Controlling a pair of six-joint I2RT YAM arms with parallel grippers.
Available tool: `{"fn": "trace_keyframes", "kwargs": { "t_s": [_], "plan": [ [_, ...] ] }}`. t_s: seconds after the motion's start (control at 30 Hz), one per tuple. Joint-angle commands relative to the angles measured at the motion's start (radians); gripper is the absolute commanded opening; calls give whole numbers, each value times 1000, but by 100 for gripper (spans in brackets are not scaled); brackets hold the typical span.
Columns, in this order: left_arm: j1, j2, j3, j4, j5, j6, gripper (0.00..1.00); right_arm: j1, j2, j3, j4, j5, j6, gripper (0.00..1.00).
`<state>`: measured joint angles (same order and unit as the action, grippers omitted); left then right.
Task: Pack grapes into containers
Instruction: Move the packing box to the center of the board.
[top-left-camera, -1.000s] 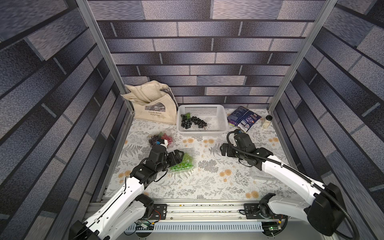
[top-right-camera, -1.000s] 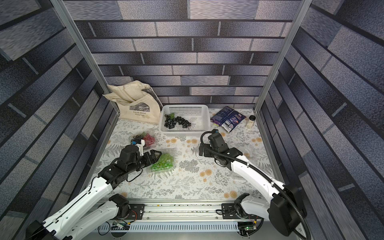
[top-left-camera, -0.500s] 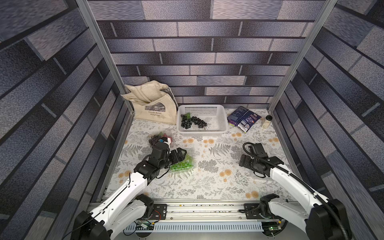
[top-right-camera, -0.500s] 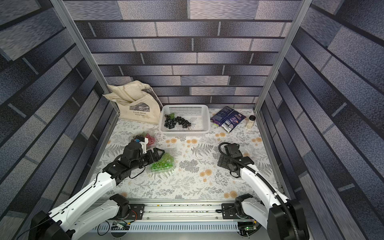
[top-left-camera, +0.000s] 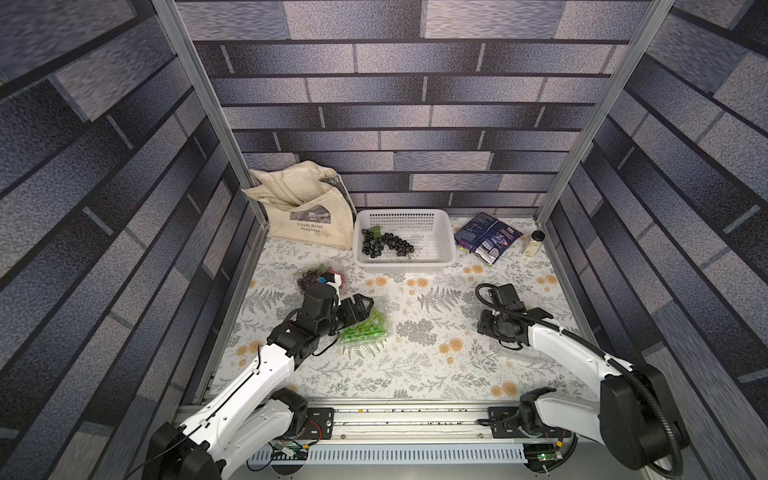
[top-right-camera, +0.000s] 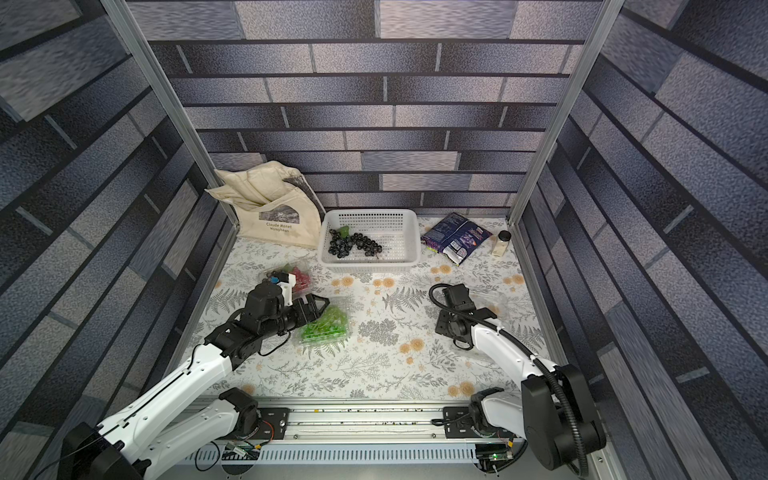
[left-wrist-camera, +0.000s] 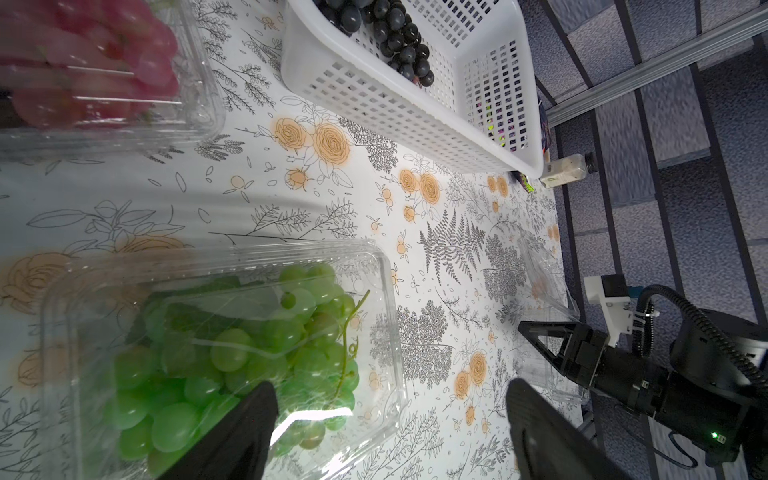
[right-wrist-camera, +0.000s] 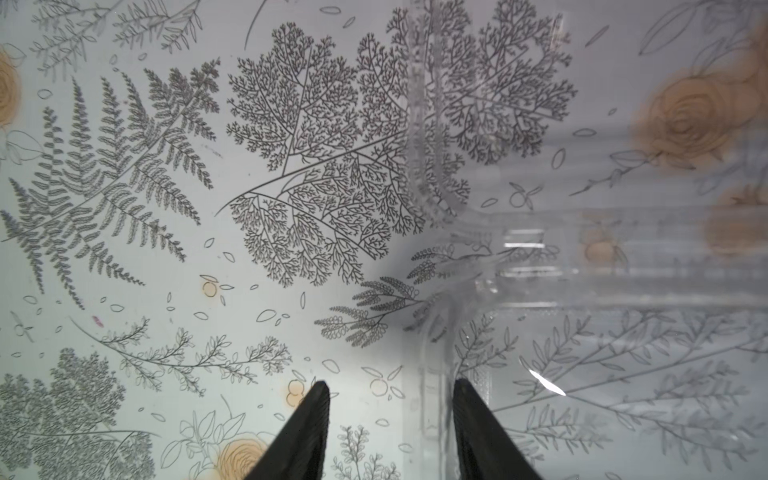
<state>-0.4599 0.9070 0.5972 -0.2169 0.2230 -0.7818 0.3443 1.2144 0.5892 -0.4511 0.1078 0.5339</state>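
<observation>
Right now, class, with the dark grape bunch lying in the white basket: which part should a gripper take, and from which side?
Come straight down, since the basket has walls blocking any sideways approach. Close across the thick clump of the dark grape bunch beside its green leaf, where the grapes pile fullest; the thinner end would likely slip.

Both top views give me even, fairly bright overhead light on the table cover (top-left-camera: 415, 365), with the side walls (top-left-camera: 104, 208) darker and stretched toward the frame edges, and only soft shadows. Left wrist view: white glare streak on the green-grape clamshell (left-wrist-camera: 388, 299) lid, red grapes (left-wrist-camera: 95, 62) up close out of focus. Right wrist view: cloth print sharp, empty clamshell (right-wrist-camera: 623, 291) hazy with reflections, soft grey shadow mid-frame, and I can't trace its rim cleanly.
</observation>
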Motion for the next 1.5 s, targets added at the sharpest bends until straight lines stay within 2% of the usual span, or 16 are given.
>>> {"fn": "trace_keyframes", "kwargs": {
  "t_s": [0.0, 0.3, 0.53, 0.97, 1.47],
  "plan": [
    [9, 1, -3, 26, 15, 3, 89, 60, 29, 52, 12, 41, -12, 43],
    [17, -17, 0, 16, 21, 2, 89, 226, 190, 157, 52, 92, 11, 26],
    [26, -46, -6, -2, 19, 3, 89, 347, 319, 286, 62, 116, 12, 23],
    [40, -80, -13, -27, 21, 4, 89, 510, 486, 437, 119, 75, 86, 21],
    [40, -88, -20, -12, 32, -16, 90, 617, 496, 440, 200, 64, 193, 22]
  ]
}}
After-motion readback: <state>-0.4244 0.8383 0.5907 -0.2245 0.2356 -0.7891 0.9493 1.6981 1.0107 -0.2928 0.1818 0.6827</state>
